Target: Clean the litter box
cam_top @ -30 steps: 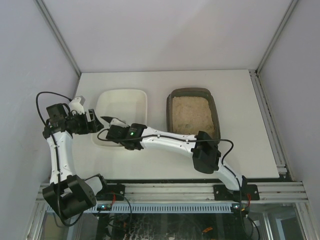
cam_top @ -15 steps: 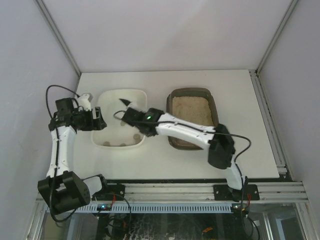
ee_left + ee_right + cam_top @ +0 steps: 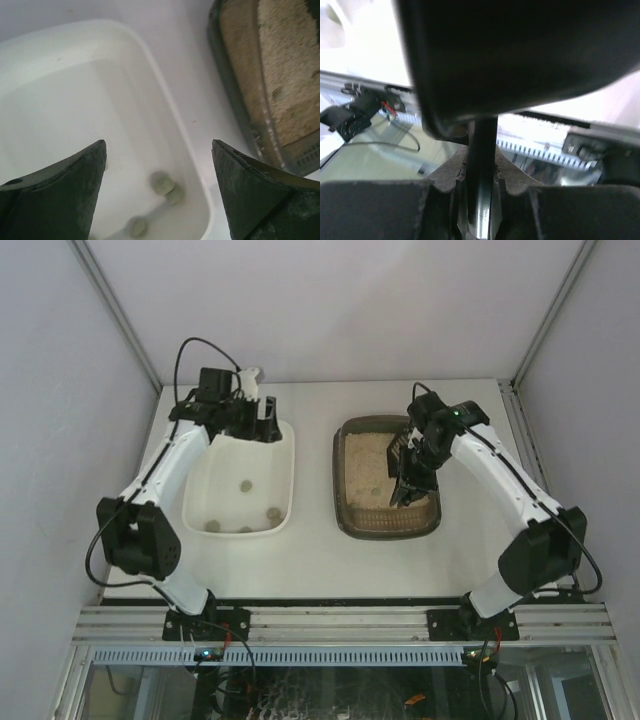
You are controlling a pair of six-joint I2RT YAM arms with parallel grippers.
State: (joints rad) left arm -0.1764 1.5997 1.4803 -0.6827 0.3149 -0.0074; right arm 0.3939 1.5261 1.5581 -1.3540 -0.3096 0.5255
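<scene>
— What lay nearest on the white tabletop [image 3: 310,570]?

— A white rectangular plastic tray [image 3: 225,460], smooth and round-cornered, with five small greenish-grey round pellets [image 3: 272,512] in its near half. Just beside it, on the right, sat the litter box [image 3: 385,525]. It was a dark brown translucent plastic tray with rounded corners, holding pale beige grainy sand [image 3: 375,465].

— And the hands?

— The right hand [image 3: 413,465] hung over the sand near the box's right wall. It was clamped on the thin dark handle of a black slotted plastic scoop [image 3: 481,150]. I couldn't tell whether the scoop touched the sand. Farther back, the left hand [image 3: 159,145] hovered above the white tray's far end. Its two dark tapered fingers [image 3: 65,195] were spread apart, gripping nothing.
</scene>
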